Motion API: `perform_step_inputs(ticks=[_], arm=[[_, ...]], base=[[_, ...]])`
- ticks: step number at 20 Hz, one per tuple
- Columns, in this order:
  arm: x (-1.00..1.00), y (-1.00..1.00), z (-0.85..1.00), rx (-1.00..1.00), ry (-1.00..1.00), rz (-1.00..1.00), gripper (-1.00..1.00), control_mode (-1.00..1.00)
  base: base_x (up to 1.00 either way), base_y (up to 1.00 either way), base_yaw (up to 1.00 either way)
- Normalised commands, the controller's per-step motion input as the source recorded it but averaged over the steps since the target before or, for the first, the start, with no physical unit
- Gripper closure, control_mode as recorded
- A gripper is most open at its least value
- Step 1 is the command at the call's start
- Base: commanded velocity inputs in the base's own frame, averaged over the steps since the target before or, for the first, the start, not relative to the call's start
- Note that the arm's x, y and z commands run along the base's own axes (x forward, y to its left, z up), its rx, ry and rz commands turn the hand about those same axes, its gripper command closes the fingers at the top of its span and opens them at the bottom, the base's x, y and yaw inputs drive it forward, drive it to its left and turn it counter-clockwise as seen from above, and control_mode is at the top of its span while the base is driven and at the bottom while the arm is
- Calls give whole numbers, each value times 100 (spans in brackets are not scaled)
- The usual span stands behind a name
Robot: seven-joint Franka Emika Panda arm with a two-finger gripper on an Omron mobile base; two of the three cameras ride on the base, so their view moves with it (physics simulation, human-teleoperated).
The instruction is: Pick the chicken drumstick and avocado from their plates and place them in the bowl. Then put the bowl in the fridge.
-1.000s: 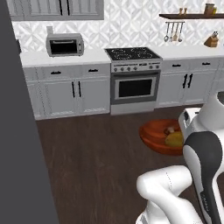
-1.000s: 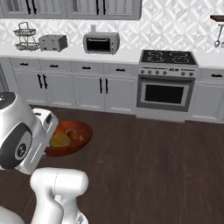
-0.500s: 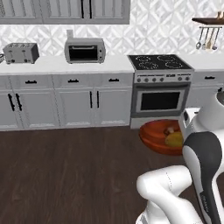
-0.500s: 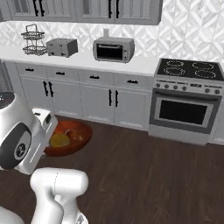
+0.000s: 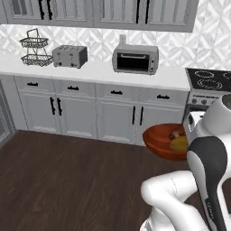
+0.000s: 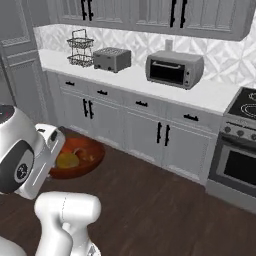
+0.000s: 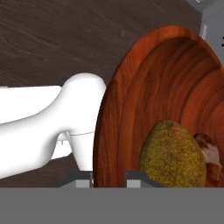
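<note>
Bowl (image 7: 131, 109) rim in claw (image 7: 109, 177), avocado (image 7: 173, 155) inside, toaster (image 6: 112, 59) on counter

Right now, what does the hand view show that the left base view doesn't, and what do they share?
Hand view alone: the wide glossy reddish-brown bowl's rim clamped between the shut jaws, the yellow-green avocado's pebbled skin up close, dark wood floor behind. Left base view alone: the grey cabinets, white counter, silver toaster, toaster oven, wire basket stand and stove corner. Both: bowl, avocado, and a glimpse of the orange-brown chicken drumstick.
</note>
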Motion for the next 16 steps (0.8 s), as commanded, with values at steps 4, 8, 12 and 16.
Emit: perform_step_inputs(ticks=[4,8,12,16], arm=[[0,0,0,0,0,0,100,100],[0,0,0,0,0,0,100,100],[0,0,0,0,0,0,100,100],[0,0,0,0,0,0,100,100]], base=[[100,-12,65],[100,-17,67],[100,-21,69],[99,-23,70]])
